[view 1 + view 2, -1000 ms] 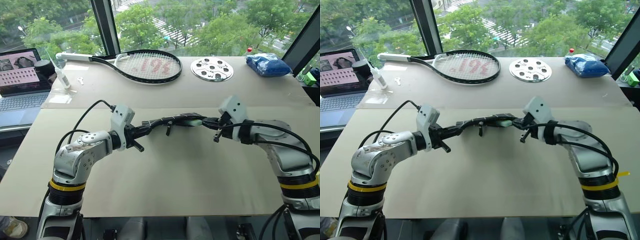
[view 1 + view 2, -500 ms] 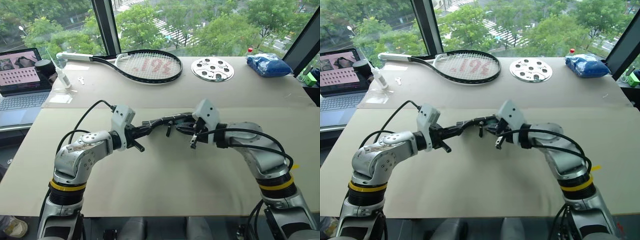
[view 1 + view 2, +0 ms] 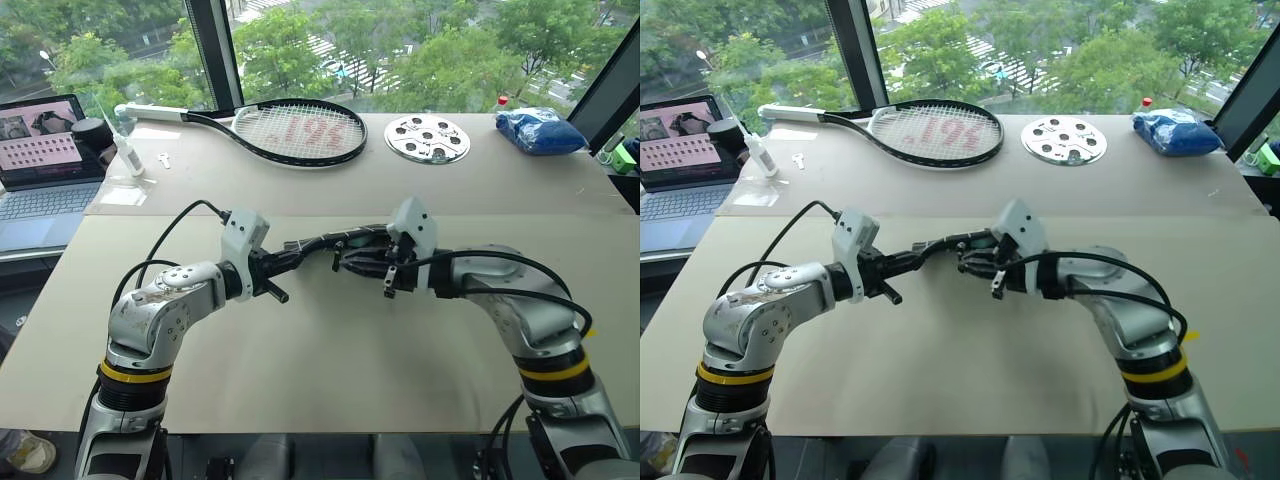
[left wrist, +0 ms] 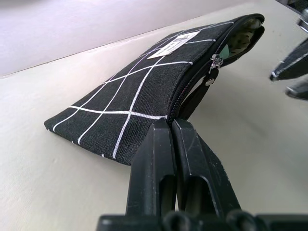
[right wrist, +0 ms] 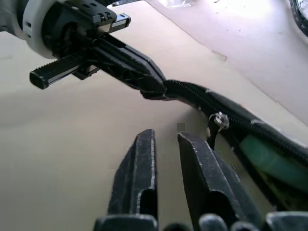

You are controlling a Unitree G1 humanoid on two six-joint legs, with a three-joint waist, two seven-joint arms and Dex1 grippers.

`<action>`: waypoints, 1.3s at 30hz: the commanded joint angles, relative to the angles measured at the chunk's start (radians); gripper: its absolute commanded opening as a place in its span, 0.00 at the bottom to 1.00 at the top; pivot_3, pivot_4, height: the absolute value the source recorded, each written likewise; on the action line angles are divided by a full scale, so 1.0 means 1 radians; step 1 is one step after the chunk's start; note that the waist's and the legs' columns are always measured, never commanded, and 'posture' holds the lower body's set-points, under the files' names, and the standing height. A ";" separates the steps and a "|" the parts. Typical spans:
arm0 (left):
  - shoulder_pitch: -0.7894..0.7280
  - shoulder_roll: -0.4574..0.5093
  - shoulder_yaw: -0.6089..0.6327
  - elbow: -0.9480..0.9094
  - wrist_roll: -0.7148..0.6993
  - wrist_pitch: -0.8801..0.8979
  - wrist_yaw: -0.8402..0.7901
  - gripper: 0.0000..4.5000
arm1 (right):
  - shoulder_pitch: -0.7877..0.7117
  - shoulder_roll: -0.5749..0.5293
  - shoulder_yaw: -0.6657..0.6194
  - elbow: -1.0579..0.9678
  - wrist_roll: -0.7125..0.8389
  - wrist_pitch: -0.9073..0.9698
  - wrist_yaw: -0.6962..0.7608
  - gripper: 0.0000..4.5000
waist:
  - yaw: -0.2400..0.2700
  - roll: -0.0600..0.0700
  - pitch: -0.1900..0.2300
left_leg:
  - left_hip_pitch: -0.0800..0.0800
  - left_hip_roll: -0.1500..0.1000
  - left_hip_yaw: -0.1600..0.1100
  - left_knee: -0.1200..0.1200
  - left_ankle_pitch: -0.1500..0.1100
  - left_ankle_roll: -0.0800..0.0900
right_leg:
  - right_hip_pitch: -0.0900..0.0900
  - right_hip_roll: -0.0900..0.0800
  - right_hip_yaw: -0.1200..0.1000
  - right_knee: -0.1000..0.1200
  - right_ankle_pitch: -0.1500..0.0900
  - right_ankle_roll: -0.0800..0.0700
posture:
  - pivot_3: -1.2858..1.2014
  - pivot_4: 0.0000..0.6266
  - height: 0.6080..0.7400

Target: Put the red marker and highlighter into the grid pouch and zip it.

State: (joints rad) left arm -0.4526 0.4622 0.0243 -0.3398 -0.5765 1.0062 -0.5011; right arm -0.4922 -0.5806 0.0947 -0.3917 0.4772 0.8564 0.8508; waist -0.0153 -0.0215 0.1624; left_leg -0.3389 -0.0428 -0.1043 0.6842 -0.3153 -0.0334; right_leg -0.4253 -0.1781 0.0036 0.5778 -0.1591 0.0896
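The grid pouch, black with white lines, hangs level above the table between my arms. My left gripper is shut on its near corner at the closed end of the zipper. The slider sits partway along, with its black strap dangling below. The far stretch of the pouch's mouth gapes. The highlighter shows pale green inside it. The red marker is hidden. My right gripper is just beside the slider, open a little with nothing between its fingers.
A tennis racket, a perforated metal disc and a blue bag lie along the far side of the table. A laptop and a small white bottle stand at the far left.
My right gripper has come away from the pouch's far end, moved left along it to the zipper slider, and parted its fingers. The left gripper and pouch stayed put.
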 commanded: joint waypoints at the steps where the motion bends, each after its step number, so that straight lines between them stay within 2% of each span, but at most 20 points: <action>1: -0.005 0.001 0.024 -0.035 -0.014 -0.014 0.002 0.00 | 0.066 -0.022 -0.082 -0.095 0.117 0.116 -0.015 0.54 | 0.000 0.000 0.000 | 0.000 0.000 0.000 0.000 0.000 0.001 | 0.000 0.000 0.000 0.000 0.000 0.000 | 0.52 0.24 1.00; 5: -0.006 0.002 0.020 -0.032 -0.014 -0.015 0.000 0.00 | 0.115 -0.001 -0.034 -0.045 0.077 0.138 -0.091 0.84 | -0.002 0.000 0.000 | 0.001 0.000 0.000 0.000 -0.003 0.006 | 0.001 0.000 0.000 0.000 0.000 0.000 | 0.52 0.24 1.00; 11: -0.021 0.000 0.012 -0.016 -0.009 -0.019 -0.003 0.00 | 0.032 0.166 0.087 0.106 -0.040 0.051 -0.224 0.84 | -0.012 0.000 0.000 | 0.002 0.000 0.000 0.000 -0.002 0.003 | 0.000 0.001 0.001 0.001 0.000 0.000 | 0.52 0.24 1.00; 20: -0.009 -0.001 0.012 -0.030 -0.014 -0.014 -0.001 0.00 | -0.095 0.284 0.139 0.292 -0.149 -0.084 -0.265 0.84 | -0.010 0.000 0.000 | 0.001 0.000 0.000 0.000 0.001 -0.002 | 0.000 0.000 0.001 0.001 0.000 0.000 | 0.52 0.24 1.00; 29: -0.003 -0.005 0.010 -0.034 -0.015 -0.014 0.000 0.00 | -0.122 0.300 0.127 0.341 -0.184 -0.116 -0.258 0.84 | -0.020 0.000 0.000 | 0.001 0.000 0.000 0.000 0.001 -0.002 | 0.000 0.000 0.001 0.001 0.000 0.000 | 0.52 0.24 1.00; 39: -0.003 -0.003 0.008 -0.033 -0.013 -0.017 -0.004 0.00 | -0.119 0.225 0.108 0.376 -0.219 -0.143 -0.217 0.84 | -0.026 0.000 0.000 | 0.001 0.000 0.000 0.000 0.001 -0.001 | 0.000 0.000 0.001 0.001 0.000 0.000 | 0.52 0.24 1.00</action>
State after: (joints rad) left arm -0.4526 0.4578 0.0228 -0.3374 -0.5775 1.0060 -0.4990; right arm -0.5855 -0.3503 0.2235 -0.0044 0.2576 0.7477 0.6242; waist -0.0411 -0.0215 0.1624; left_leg -0.3380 -0.0428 -0.1044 0.6839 -0.3146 -0.0348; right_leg -0.4258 -0.1776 0.0046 0.5785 -0.1589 0.0894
